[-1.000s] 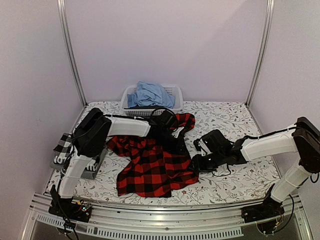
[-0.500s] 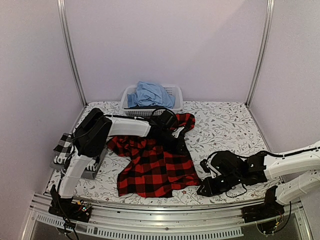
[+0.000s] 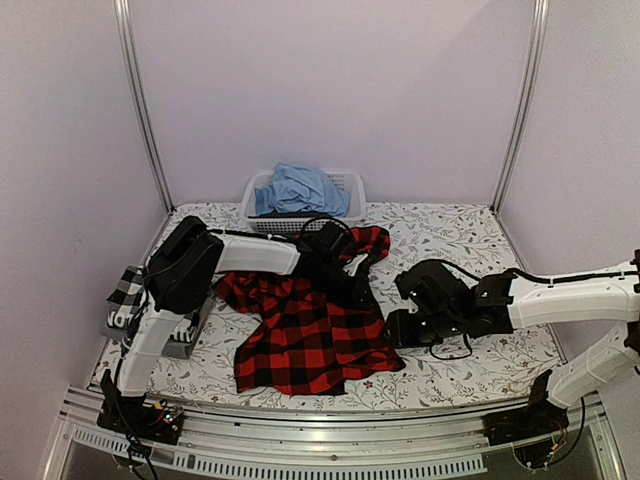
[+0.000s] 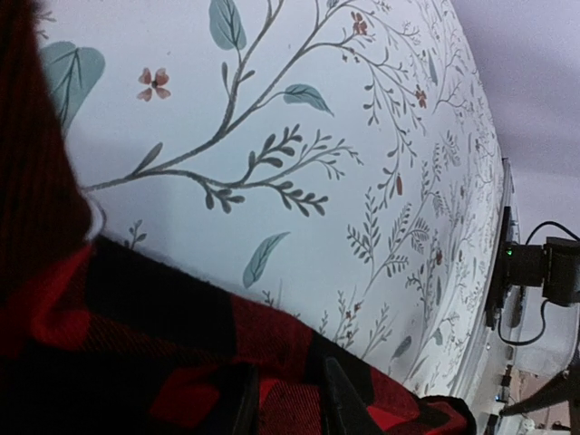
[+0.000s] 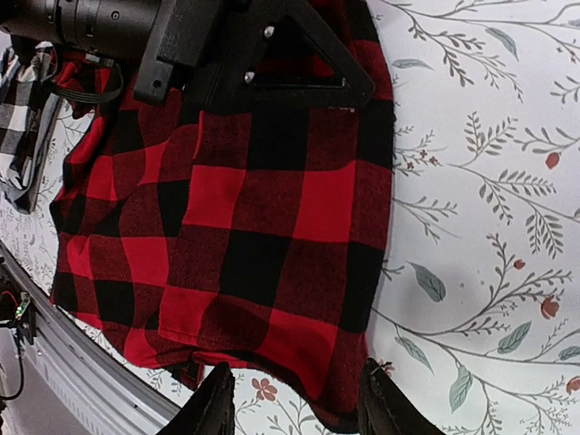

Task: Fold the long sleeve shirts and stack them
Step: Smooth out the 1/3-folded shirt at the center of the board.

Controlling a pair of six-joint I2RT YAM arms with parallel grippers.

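One overhead view, two wrist views.
The top camera looks down and forward over the whole table (image 3: pixel 470 240) from high behind its near edge; the left wrist camera skims it very near (low, tilted sideways); the right wrist looks down close; all three share the red-and-black flannel (image 5: pixel 263 208).

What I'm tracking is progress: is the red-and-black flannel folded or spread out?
Spread, not folded: the red-and-black flannel lies loose and rumpled across the table, with no neat folds.

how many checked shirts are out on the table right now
2. A red-and-black buffalo-check flannel shirt lies spread in the middle; a black-and-white check shirt sits at the left edge. Others may be hidden under it.
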